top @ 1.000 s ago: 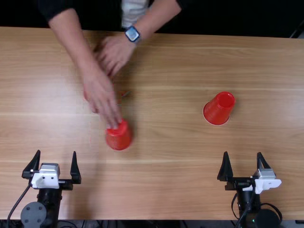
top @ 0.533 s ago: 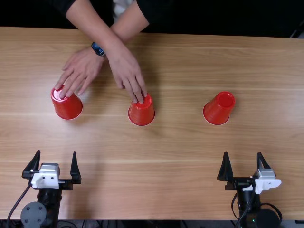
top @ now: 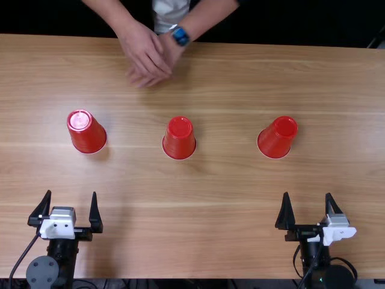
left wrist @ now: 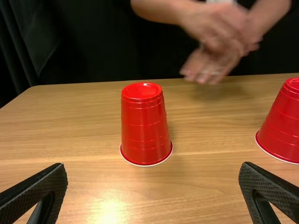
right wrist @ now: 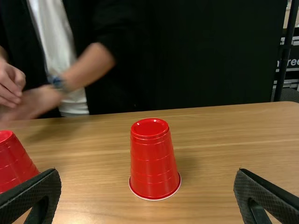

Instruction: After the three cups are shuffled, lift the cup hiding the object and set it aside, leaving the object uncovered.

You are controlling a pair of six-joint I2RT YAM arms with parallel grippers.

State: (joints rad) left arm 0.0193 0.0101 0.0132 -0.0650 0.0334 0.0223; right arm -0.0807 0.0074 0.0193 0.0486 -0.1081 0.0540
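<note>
Three red cups stand upside down in a row across the table: the left cup (top: 86, 132) (left wrist: 145, 125), the middle cup (top: 179, 138) (left wrist: 282, 122) (right wrist: 13, 160) and the right cup (top: 278, 137) (right wrist: 153, 159). No ball is visible. A person's hands (top: 147, 53) rest together at the far edge, off the cups. My left gripper (top: 68, 208) (left wrist: 154, 198) is open near the front edge, in line with the left cup. Open as well, my right gripper (top: 306, 210) (right wrist: 149, 198) sits near the front edge, in line with the right cup.
Bare wood lies between the cups and both grippers. The table's far edge (top: 271, 42) meets a dark backdrop where the person stands.
The person's hands slid two cups into the left and middle places, let go and drew back to the far edge. The right cup and both arms stayed still.
</note>
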